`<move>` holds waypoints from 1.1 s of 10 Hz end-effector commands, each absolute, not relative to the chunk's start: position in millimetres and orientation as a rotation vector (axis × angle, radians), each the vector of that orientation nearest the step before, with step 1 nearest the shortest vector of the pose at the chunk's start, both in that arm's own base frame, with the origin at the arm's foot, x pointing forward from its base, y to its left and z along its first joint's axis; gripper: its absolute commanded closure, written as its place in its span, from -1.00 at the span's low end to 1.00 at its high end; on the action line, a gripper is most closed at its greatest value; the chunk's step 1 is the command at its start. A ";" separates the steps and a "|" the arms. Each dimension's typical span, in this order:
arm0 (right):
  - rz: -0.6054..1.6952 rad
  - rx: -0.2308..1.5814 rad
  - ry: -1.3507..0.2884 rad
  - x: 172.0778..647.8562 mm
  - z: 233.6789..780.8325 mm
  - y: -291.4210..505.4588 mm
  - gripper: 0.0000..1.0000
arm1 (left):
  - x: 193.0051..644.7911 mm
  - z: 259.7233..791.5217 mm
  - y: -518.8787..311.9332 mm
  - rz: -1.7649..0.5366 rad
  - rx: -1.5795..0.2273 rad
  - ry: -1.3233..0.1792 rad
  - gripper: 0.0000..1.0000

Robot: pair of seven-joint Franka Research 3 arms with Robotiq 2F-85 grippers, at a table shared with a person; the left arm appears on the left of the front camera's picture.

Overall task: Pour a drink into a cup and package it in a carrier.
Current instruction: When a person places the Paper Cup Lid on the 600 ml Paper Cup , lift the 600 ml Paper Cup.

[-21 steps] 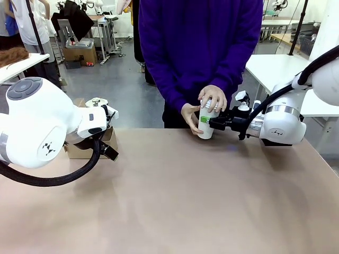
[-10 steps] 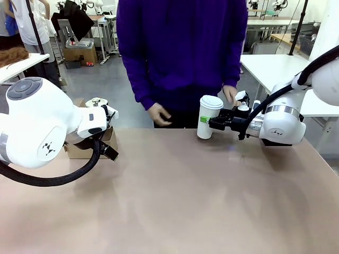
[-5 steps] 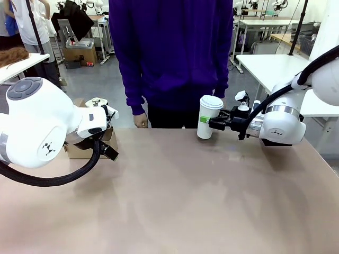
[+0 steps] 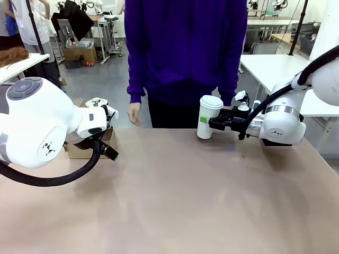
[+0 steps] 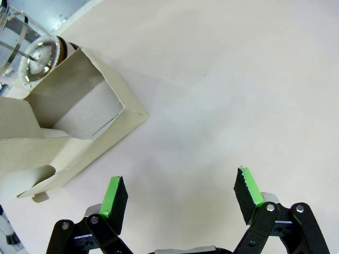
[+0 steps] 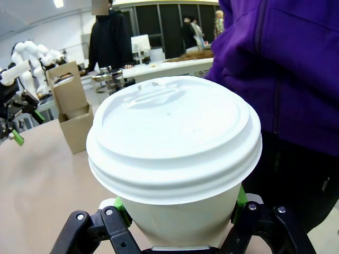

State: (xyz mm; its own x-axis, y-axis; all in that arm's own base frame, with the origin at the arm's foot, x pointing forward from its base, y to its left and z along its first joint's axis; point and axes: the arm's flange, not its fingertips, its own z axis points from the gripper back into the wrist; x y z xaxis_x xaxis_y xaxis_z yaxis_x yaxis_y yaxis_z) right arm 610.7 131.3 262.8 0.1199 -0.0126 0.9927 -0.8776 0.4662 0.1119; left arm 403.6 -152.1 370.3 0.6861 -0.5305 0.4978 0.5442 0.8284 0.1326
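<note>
Front view: we've got the cup (image 4: 209, 119), white lid (image 4: 211, 100) on, well to the right of the carrier (image 4: 79, 150), with the right gripper (image 4: 205, 121) clamped around its side. Left wrist view: the left gripper (image 5: 181, 188) hangs just beside the carrier, fingers spread wide over the table (image 5: 222, 84). Right wrist view: we see green pads (image 6: 239, 197) hugging the cup, and the carrier is well behind it.

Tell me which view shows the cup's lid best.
Right wrist view: the lid on the cup is close, moulding and rim clear. Front view shows it small, side-on, held by the right gripper.
</note>
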 end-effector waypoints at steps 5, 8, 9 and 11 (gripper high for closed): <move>0.824 0.866 -1.309 586.2 333.9 116.0 -0.60 | 403.5 370.6 -151.6 -0.601 -0.028 -0.550 -1.00; 0.838 0.837 -1.350 538.0 417.5 89.2 -0.60 | 403.5 370.6 -151.6 -0.601 -0.028 -0.550 -1.00; 0.834 0.789 -1.362 518.7 442.9 79.4 -0.60 | 403.5 370.6 -151.6 -0.601 -0.028 -0.550 -1.00; 0.831 0.751 -1.363 486.8 478.9 64.6 -0.60 | 403.5 370.6 -151.6 -0.601 -0.028 -0.550 -1.00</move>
State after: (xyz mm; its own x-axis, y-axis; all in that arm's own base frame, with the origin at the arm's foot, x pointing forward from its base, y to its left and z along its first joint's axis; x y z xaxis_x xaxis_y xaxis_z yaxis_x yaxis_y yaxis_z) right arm 504.4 65.9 468.2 -0.0149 0.0547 0.9984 -0.8604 0.5081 -0.0407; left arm 403.6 -152.7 370.6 0.6851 -0.5312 0.4984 0.5450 0.8278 0.1332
